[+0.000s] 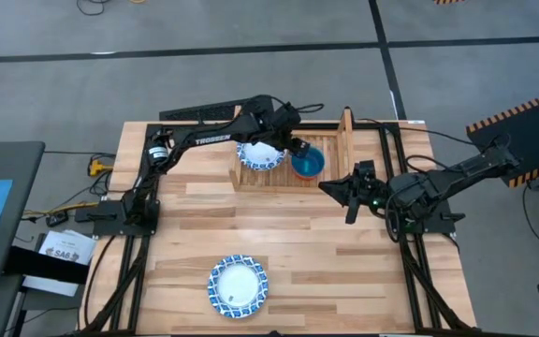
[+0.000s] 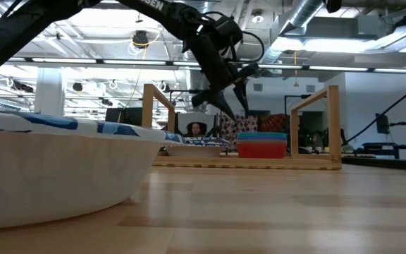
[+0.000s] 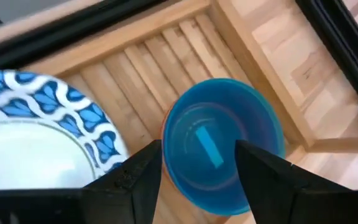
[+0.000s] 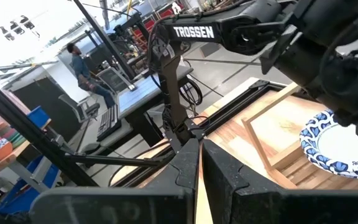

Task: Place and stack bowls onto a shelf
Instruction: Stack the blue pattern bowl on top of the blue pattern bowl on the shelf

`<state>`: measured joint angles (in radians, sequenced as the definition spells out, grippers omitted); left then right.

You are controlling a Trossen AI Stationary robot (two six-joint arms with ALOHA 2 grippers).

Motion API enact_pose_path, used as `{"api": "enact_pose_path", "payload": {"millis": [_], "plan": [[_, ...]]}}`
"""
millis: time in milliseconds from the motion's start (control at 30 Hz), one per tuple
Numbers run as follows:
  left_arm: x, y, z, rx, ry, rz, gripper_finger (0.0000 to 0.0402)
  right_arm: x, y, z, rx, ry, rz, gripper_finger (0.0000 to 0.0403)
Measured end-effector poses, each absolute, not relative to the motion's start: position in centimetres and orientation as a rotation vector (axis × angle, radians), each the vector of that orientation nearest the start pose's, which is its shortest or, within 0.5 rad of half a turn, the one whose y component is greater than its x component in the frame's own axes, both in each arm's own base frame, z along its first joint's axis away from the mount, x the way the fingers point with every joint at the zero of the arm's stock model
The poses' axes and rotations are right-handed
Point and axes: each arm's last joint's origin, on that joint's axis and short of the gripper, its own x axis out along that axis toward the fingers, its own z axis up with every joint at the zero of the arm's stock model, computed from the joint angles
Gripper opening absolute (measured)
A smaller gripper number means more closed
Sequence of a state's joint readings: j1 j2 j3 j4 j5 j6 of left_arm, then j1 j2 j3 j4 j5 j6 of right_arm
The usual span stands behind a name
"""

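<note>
**Bowls on the shelf and table; left gripper open above the plastic stack**

Nearest the low camera, one white bowl with a blue patterned rim [image 1: 239, 286] sits alone by the table's front edge, near its middle. On the wooden shelf [image 1: 271, 178], which stands at the table's back edge, a stack of small plastic bowls [image 1: 308, 163] occupies the slats toward the right side board: the teal bowl [image 3: 219, 140] lies on top, and an orange bowl [image 2: 261, 149] shows beneath it in the low view. Just beside the stack, toward the shelf's left board, rests a second blue-rimmed white bowl [image 1: 259, 154]. The left gripper [image 3: 196, 171] hangs over the teal bowl with its fingers partly open, gripping nothing. The right gripper [image 1: 334, 187] waits near the shelf's front right corner, above the table, fingers nearly together and empty.
</note>
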<state>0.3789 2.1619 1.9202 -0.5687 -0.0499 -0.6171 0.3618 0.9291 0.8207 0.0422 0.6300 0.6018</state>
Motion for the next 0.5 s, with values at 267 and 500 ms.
{"api": "enact_pose_path", "payload": {"millis": [267,500], "plan": [[44.6,14.8,29.5,-0.515,0.630,0.525,0.0185,19.6,5.5,34.1,0.563,-0.020,-0.281,0.0048],[43.6,11.2,33.0,-0.374,0.547,0.469,0.0185,19.6,5.5,34.2,0.564,-0.021,-0.280,0.0048]]}}
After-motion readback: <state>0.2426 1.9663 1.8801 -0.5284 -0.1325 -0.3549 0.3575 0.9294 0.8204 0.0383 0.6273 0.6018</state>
